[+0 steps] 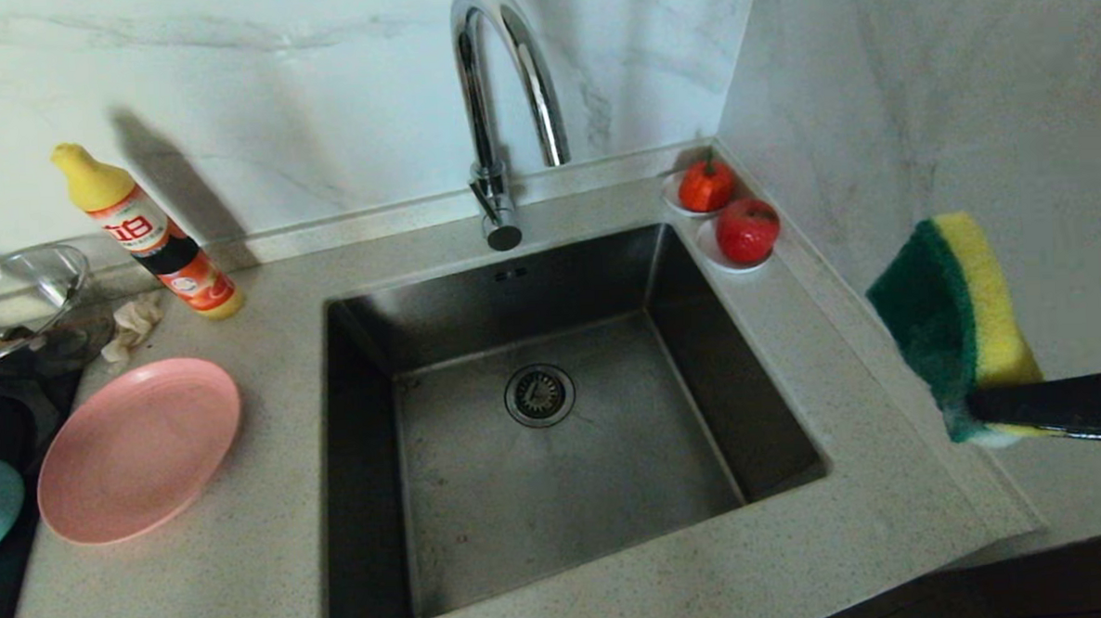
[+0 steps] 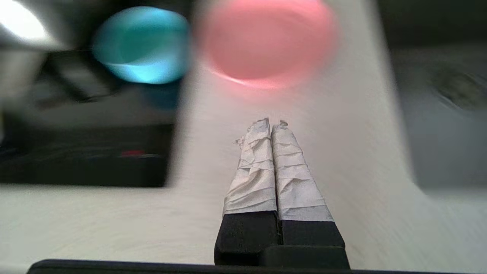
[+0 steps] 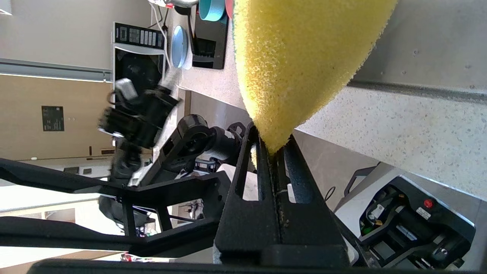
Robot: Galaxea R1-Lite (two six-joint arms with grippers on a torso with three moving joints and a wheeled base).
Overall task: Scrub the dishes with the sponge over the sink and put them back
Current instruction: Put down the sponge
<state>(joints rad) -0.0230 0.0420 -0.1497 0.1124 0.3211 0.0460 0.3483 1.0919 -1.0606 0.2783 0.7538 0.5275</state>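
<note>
From the head view, the sponge [image 1: 955,319] hangs to the right of the sink [image 1: 555,420], pinched at its lower end by the right gripper [image 1: 1029,409]; soft foam, it squashes and weighs little. The pink plate [image 1: 138,448] lies on the desk left of the sink: stiff, smooth, best taken by its rim.

In the left wrist view, the left gripper [image 2: 272,123] is empty, jaws pressed together, pointing toward the plate and the teal bowl [image 2: 142,43] beside it.

The right wrist view shows jaws clamped on yellow foam.

White Chinese characters on detergent bottle [image 1: 153,241], unreadable
</note>
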